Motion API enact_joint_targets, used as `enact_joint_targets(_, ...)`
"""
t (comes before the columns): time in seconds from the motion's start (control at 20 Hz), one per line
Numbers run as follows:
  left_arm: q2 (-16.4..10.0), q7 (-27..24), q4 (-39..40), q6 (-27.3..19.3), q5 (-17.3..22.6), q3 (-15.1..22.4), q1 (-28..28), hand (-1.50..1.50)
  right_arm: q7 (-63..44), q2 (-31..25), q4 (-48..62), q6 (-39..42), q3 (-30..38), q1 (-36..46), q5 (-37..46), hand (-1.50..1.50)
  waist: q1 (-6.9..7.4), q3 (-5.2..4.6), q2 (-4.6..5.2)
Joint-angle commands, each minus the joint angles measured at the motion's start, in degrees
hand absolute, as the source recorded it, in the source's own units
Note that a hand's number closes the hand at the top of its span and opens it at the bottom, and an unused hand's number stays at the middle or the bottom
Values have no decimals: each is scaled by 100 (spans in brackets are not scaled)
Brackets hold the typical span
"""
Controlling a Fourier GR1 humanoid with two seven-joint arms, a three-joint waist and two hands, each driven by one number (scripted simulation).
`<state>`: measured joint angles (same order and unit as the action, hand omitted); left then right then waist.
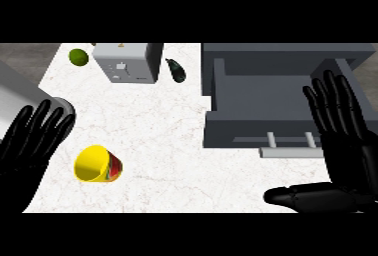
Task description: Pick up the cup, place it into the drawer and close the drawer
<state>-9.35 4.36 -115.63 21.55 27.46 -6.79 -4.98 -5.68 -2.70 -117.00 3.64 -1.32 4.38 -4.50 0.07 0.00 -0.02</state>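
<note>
Head view, looking steeply down on a white marbled bench (170,170). At 8 o'clock stands the yellow cup (96,164), a red and green pattern on its outer wall; it stands upright, its mouth turned upwards and showing only its own yellow inner wall; it rests on the bench, apart from both hands and well apart from the drawer. From 1 to 3 o'clock stands the grey drawer (251,132), a box-shaped metal-look compartment pulled open towards 6 o'clock; its visible floor and walls are plain grey; a pale grey bar handle (291,141) runs along its front wall.

The left robot hand (29,142), black, shows at 9 o'clock by the view's left edge, fingers straight and spread, pointing to 12 o'clock, holding nothing; it is just beside the cup without touching it. The right robot hand (343,150), black, shows at 4 o'clock, fingers straight and pointing to 12 o'clock, thumb stretched towards 9 o'clock, holding nothing; in this view its fingers overlap the right part of the drawer; whether they touch it cannot be told.

At 12 o'clock stands a light grey box-shaped appliance (129,62); at 11 o'clock, a round green fruit (79,56); just right of the appliance, a dark elongated vegetable (176,70).
</note>
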Motion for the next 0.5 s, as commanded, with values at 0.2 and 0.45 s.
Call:
enact_joint_targets(0.2, 56, -417, 541, 401, -291, -210, -291, -150, -313, -11, -202, -67, -11, 157, 25, -150, 4, -1, -1)
enact_joint_targets(0.45, 205, -611, 1017, 411, -787, -114, -280, -150, -210, -159, -401, 122, 311, -144, -266, -150, -12, 0, -1)
